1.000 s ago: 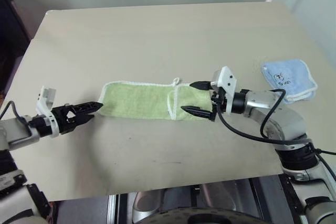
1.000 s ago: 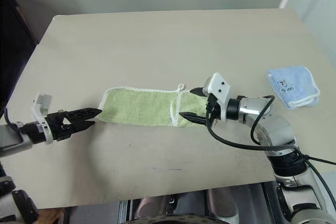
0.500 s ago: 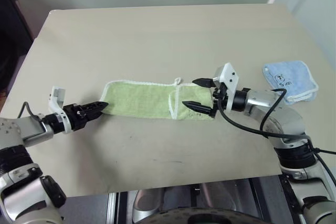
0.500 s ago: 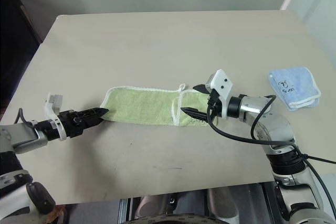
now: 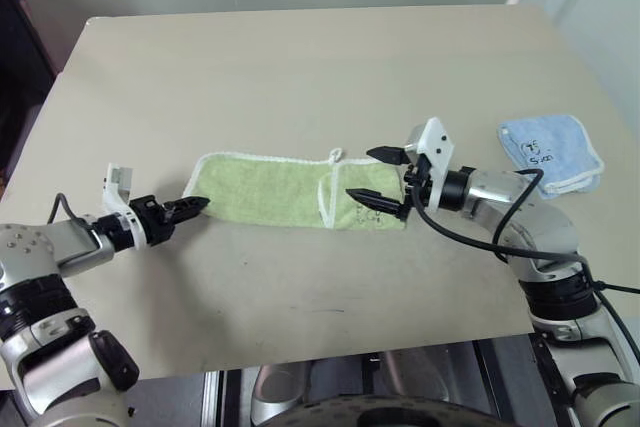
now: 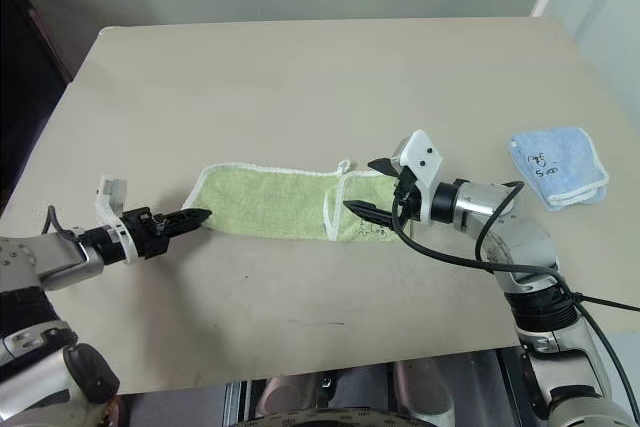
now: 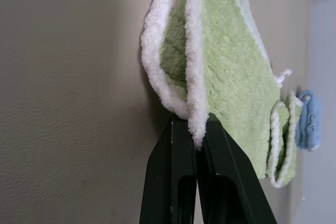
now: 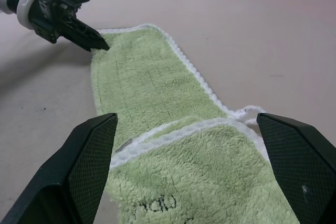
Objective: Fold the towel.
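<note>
The towel [image 5: 295, 190] lies in a long strip on the counter [image 5: 300, 77], its right end already folded over on itself under the right hand. The left hand [image 5: 193, 204] has its two fingers pinched together on the white edging at the towel's left end; in the left wrist view the edging is nipped between the fingertips [image 7: 202, 129] and lifts slightly off the surface. The right hand [image 5: 375, 177] hovers with its fingers spread wide, one above the folded right end and one at its far edge, gripping nothing.

The step in hand looks like securing the left end for the next fold. The next move probably calls for lifting that end and carrying it across toward the right hand, laying it over the folded part so the edges meet, while the right hand either holds its end down or gets clear.

Beyond and nearer than both hands the counter is bare, so there is room to swing the cloth. A small blue cloth [image 5: 552, 151] sits well beyond the right hand, near the counter's right edge, clear of the fold path. The left hand works well in from the counter's left and near edges.
</note>
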Tool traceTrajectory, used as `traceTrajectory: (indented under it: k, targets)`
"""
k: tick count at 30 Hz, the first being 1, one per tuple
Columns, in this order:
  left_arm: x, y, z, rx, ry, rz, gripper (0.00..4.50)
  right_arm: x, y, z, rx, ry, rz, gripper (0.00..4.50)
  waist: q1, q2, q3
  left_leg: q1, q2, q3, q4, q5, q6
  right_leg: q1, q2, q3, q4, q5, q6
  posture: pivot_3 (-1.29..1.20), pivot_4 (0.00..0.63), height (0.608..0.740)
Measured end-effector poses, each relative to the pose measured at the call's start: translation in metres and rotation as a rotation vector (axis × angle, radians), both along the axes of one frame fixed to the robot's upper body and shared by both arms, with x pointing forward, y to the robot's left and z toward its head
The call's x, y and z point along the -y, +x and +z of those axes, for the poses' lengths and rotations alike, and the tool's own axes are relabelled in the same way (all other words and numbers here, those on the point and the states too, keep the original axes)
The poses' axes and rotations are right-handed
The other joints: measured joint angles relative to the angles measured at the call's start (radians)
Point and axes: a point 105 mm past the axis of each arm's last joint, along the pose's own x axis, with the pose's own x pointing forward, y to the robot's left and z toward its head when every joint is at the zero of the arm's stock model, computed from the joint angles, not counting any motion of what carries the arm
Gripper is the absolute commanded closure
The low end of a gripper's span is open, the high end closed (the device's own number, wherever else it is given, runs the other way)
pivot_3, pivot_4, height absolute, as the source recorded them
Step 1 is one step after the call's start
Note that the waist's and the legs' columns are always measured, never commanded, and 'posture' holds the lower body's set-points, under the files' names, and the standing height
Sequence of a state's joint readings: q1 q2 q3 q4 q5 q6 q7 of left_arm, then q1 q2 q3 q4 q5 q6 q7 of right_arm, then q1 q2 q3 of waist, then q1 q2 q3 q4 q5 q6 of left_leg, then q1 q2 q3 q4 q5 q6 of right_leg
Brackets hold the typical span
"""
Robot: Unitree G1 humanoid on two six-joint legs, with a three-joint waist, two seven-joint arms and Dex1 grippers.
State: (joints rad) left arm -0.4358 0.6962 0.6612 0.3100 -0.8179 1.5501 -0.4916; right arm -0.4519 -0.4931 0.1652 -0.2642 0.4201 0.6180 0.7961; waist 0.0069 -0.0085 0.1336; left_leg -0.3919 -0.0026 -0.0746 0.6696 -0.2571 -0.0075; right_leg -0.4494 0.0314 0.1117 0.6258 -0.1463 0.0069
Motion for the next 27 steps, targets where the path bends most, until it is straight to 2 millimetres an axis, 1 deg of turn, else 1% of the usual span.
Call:
traceTrajectory:
  k: [3,5,8,9,11,14,16,17,23,27]
  targets:
    - [0.004,0.003,0.007,0.023,0.019,-0.022,4.44,0.002,0.001,0.004,0.005,0.019,-0.009,0.00,0.000,0.000,0.000,0.000,0.000,0.000,0.000,0.000,0.000,0.000,0.000,0.000,0.000,0.000,0.000,0.00,0.150,0.740]
    - [0.014,0.010,0.021,0.069,0.027,-0.066,4.44,0.005,0.003,0.007,0.009,0.029,-0.030,0.00,0.002,-0.003,0.001,0.000,0.000,-0.001,0.000,0.000,0.000,0.000,0.000,-0.001,0.000,0.000,0.000,0.00,0.150,0.740]
    - [0.031,0.020,0.043,0.149,0.038,-0.138,4.44,0.007,0.003,0.012,0.015,0.047,-0.041,0.00,0.003,-0.003,0.001,0.000,0.000,0.000,0.000,0.001,0.000,0.001,0.000,0.000,0.000,0.000,0.000,0.00,0.150,0.740]
    - [0.036,0.022,0.047,0.164,0.039,-0.158,4.44,0.008,0.003,0.014,0.017,0.051,-0.046,0.00,0.002,-0.003,0.001,0.000,0.000,0.000,0.000,0.001,0.000,0.001,0.000,0.000,0.000,0.000,0.000,0.00,0.150,0.740]
    - [0.044,0.024,0.050,0.171,0.038,-0.192,4.44,0.011,0.004,0.015,0.018,0.054,-0.060,0.00,0.001,-0.003,0.001,0.000,0.000,0.000,0.000,0.001,-0.001,0.001,0.000,0.000,0.000,0.000,0.000,0.00,0.150,0.740]
    - [0.071,0.029,0.056,0.194,0.017,-0.287,4.44,0.014,0.002,0.017,0.025,0.053,-0.076,0.00,0.001,-0.004,0.001,0.000,0.000,0.000,0.000,0.001,-0.001,0.001,0.000,-0.001,0.000,0.000,0.000,0.00,0.150,0.740]
    - [0.085,0.030,0.061,0.207,0.012,-0.344,4.44,0.014,0.002,0.021,0.045,0.060,-0.087,0.00,0.001,-0.004,0.001,0.000,0.000,0.000,0.000,0.001,-0.001,0.001,0.000,0.000,0.000,0.000,0.001,0.00,0.150,0.740]
    - [0.088,0.030,0.062,0.210,0.013,-0.360,4.44,0.016,0.002,0.023,0.051,0.062,-0.096,0.00,0.001,-0.004,0.001,0.000,0.000,0.000,0.000,0.001,-0.001,0.001,0.000,0.000,0.000,0.000,0.001,0.00,0.150,0.740]
    - [0.121,0.023,0.063,0.209,-0.013,-0.527,4.44,0.024,0.006,0.032,0.073,0.102,-0.171,0.00,0.000,-0.004,0.002,0.001,0.000,0.000,0.000,0.002,-0.001,0.001,0.000,0.000,0.000,0.000,0.002,0.00,0.150,0.740]
    - [0.140,0.018,0.063,0.210,-0.036,-0.614,4.44,0.028,0.005,0.031,0.074,0.109,-0.197,0.00,0.001,-0.004,0.002,0.001,0.000,0.000,0.000,0.003,0.000,0.002,0.000,0.000,-0.001,0.000,0.005,0.00,0.150,0.740]
